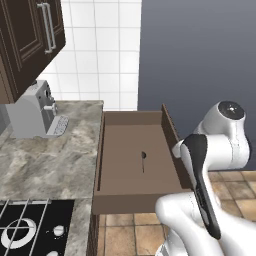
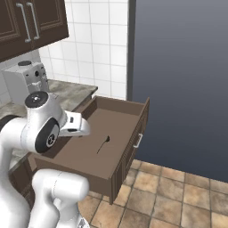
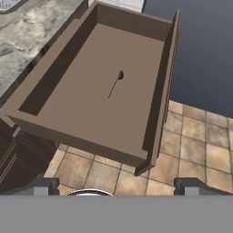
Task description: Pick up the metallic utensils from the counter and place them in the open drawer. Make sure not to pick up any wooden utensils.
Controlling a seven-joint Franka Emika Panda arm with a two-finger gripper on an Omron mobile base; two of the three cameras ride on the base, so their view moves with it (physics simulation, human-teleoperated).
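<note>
In the left base view, you have the open drawer [image 1: 131, 165] pulled out beside the grey veined tabletop [image 1: 45, 155], with one small metal spoon [image 1: 143, 161] already lying on its brown floor. A coffee machine [image 1: 35, 110] stands at the back.

From the right base view, the same spoon [image 2: 104, 144] sits mid-drawer, apart from every wall.

Through the hand view, your tool [image 3: 116, 186] hangs over the tiled floor [image 3: 195, 145] just outside the drawer [image 3: 157, 113], jaws spread fully wide and holding nothing. One spoon [image 3: 115, 83] looks delivered; whether more metal pieces wait, you cannot tell.
</note>
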